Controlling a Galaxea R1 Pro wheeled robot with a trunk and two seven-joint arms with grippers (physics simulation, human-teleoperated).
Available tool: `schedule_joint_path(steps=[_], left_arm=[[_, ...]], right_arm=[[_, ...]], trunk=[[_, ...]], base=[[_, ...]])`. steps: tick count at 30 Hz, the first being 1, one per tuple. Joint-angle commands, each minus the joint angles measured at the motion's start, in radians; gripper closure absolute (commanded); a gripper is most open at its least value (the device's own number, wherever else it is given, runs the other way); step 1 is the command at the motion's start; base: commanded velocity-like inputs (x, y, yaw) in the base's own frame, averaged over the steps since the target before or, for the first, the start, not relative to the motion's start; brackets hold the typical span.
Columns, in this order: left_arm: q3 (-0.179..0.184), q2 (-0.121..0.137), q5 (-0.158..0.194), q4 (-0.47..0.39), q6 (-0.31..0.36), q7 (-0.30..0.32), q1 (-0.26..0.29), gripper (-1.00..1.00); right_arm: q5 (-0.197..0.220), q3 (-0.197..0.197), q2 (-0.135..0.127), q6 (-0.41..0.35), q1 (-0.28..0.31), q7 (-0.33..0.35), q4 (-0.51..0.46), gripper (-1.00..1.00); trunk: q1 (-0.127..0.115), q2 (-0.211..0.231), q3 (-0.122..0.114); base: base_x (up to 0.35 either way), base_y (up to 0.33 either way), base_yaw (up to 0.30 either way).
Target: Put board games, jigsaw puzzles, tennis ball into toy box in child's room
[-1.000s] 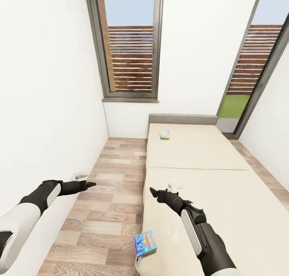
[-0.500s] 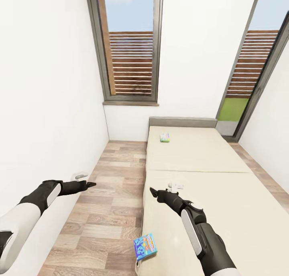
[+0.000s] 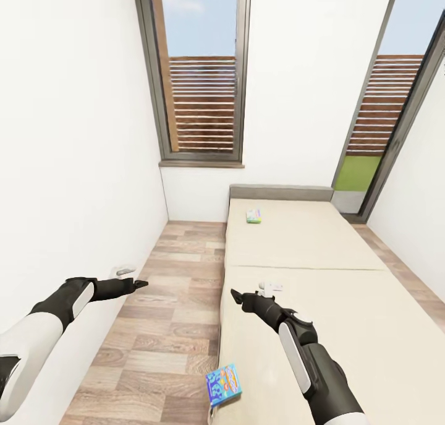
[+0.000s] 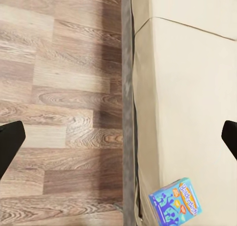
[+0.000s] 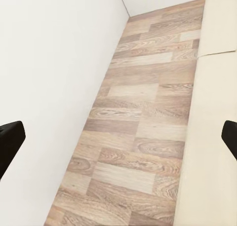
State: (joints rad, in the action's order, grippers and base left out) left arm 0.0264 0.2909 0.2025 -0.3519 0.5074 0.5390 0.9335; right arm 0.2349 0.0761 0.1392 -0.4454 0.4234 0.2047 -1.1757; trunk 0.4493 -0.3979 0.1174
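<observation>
Room first: white walls, wood-plank floor, tall dark-framed window ahead. Bed runs along the floor strip toward its grey headboard, and I stand at its foot, facing down its length. Two board games lie on the mattress: the blue cartoon board game at the near edge, overhanging slightly toward the floor; the pale board game far off near the headboard. My left end effector hovers over floor, my right end effector over the mattress edge; both spread wide, carrying nothing, likely readied for the nearer box.
</observation>
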Motion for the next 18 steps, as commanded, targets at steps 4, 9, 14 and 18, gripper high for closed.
schedule_joint_path(steps=[4, 9, 14, 18], left_arm=[[0.003, 0.001, 0.009, -0.001, 0.008, -0.001, 0.001, -1.0], [0.003, 0.001, 0.009, -0.001, 0.008, -0.001, 0.001, -1.0], [0.003, 0.001, 0.009, -0.001, 0.007, -0.001, 0.001, -1.0], [0.003, 0.001, 0.009, -0.001, 0.006, -0.001, 0.001, -1.0]], right_arm=[[0.004, -0.001, 0.0, -0.006, 0.001, 0.001, -0.001, -1.0], [0.004, -0.001, 0.0, -0.006, 0.001, 0.001, -0.001, -1.0], [0.004, -0.001, 0.001, -0.006, 0.0, 0.001, -0.001, -1.0], [0.004, -0.001, 0.001, -0.006, 0.001, 0.001, -0.001, -1.0]], trunk=[[0.001, -0.002, -0.004], [0.001, -0.002, -0.013], [0.001, -0.002, -0.021], [0.001, -0.002, -0.028]], base=[[0.0, 0.0, 0.0], [0.0, 0.0, 0.0], [0.0, 0.0, 0.0], [0.0, 0.0, 0.0]])
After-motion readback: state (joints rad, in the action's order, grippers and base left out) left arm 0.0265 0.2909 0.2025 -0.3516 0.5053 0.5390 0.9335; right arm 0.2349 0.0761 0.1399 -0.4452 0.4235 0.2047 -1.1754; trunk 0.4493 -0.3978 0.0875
